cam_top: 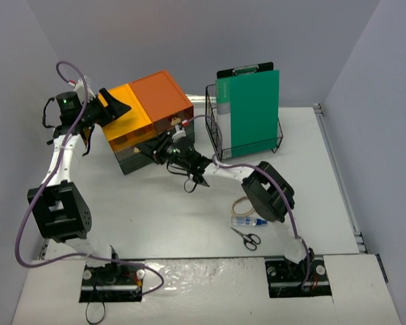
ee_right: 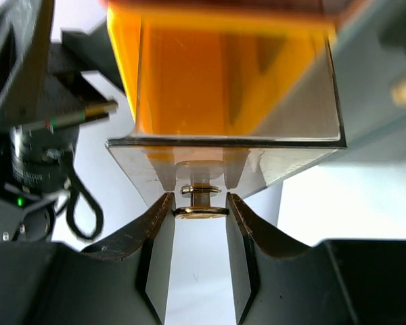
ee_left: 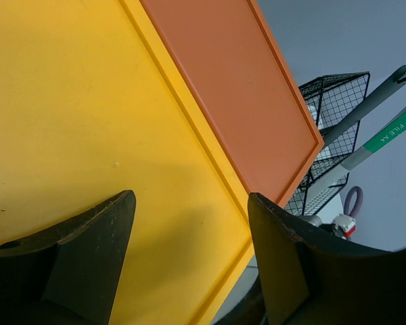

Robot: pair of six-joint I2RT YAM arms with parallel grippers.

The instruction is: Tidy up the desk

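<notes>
White desk (cam_top: 311,176), long axis seemingly left to right.

drawer unit (cam_top: 149,115) | green clipboard (cam_top: 249,112) upright in wire basket (cam_top: 212,130) | scissors (cam_top: 246,237) beside bottle (cam_top: 247,221)

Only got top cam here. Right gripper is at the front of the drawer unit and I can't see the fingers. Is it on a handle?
Observer: Yes. In the right wrist view the right gripper is closed on a small brass knob, with one finger against each side of its disc.
Operator: Knob on what?
Observer: It's on the clear front of an amber see-through drawer.
Operator: Left gripper holding anything?
Observer: No. The left wrist view shows the left gripper open and empty. It is over the unit's yellow top, close to the seam with the orange top.
</notes>
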